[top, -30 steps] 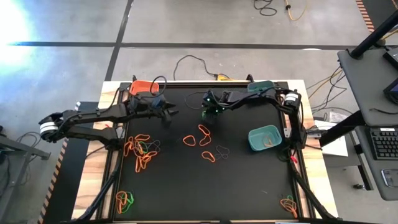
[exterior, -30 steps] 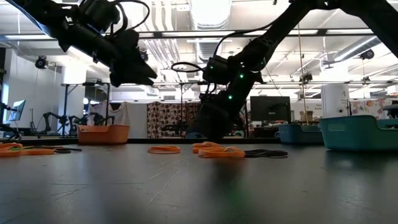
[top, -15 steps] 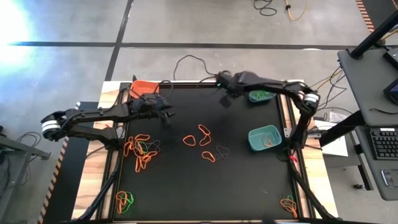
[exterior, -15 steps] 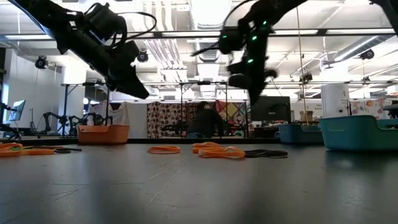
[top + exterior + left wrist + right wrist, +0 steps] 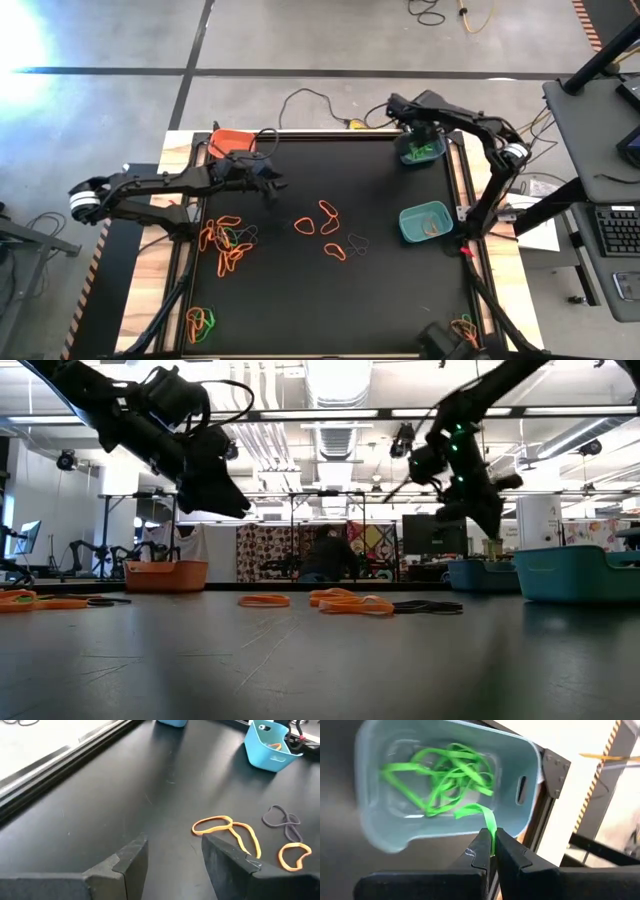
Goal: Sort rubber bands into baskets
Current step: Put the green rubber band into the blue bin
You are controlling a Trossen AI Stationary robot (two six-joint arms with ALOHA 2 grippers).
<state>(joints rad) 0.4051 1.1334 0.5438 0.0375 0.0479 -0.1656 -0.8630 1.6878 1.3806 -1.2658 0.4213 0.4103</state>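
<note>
The right gripper [image 5: 490, 851] pinches a thin, limp green rubber band [image 5: 479, 815] above the pale blue plastic basket [image 5: 530, 765]; it is light, so grip one strand. The left gripper [image 5: 172, 855] hovers open above the black worktop [image 5: 125, 795].

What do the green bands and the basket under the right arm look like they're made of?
Green bands: likely rubber, since they are thin, floppy, tangled loops with a matte finish. Basket: probably moulded plastic, pale blue and smooth with a slight sheen, with rounded corners and a handle slot.
</note>
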